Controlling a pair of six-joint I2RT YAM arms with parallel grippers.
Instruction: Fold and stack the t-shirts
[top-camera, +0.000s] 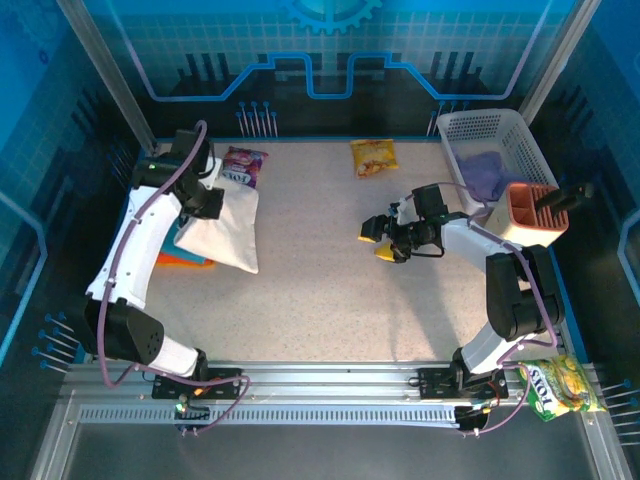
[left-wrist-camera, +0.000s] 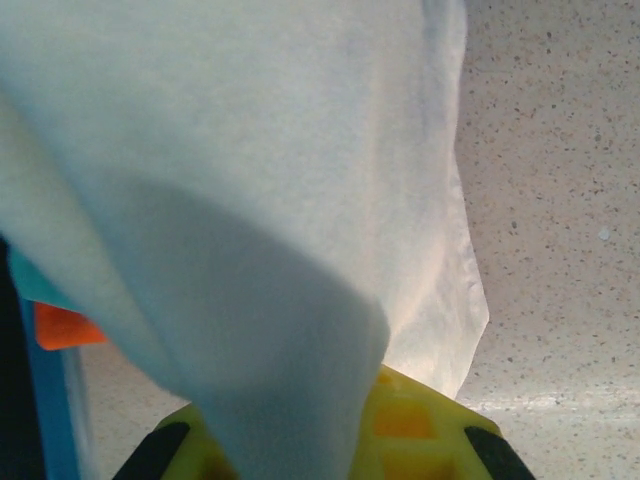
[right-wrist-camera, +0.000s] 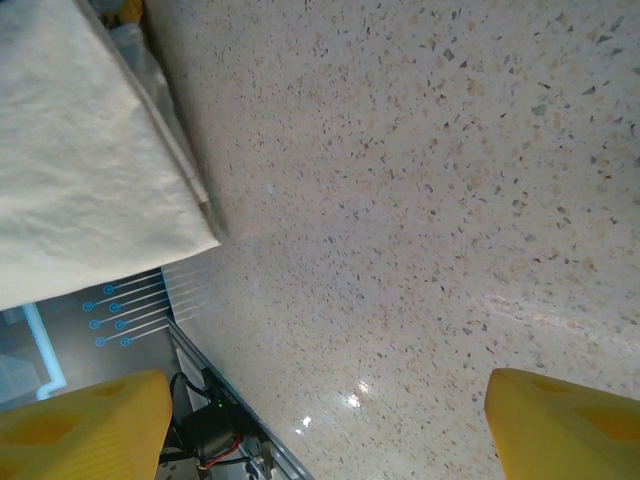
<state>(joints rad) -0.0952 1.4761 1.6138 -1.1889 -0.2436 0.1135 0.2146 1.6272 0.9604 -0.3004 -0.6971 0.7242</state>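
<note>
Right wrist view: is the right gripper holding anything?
No, the right gripper has its yellow fingers wide apart over the bare speckled tabletop.

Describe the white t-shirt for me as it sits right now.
The white t-shirt is plain soft cloth, hanging loosely from the left claw over the left of the speckled table. It hangs above the orange folded shirt and the teal folded shirt, whose edges peek out at its left. The left claw is at its far end. In the left wrist view the cloth runs down between the yellow fingers, which pinch it.
</note>
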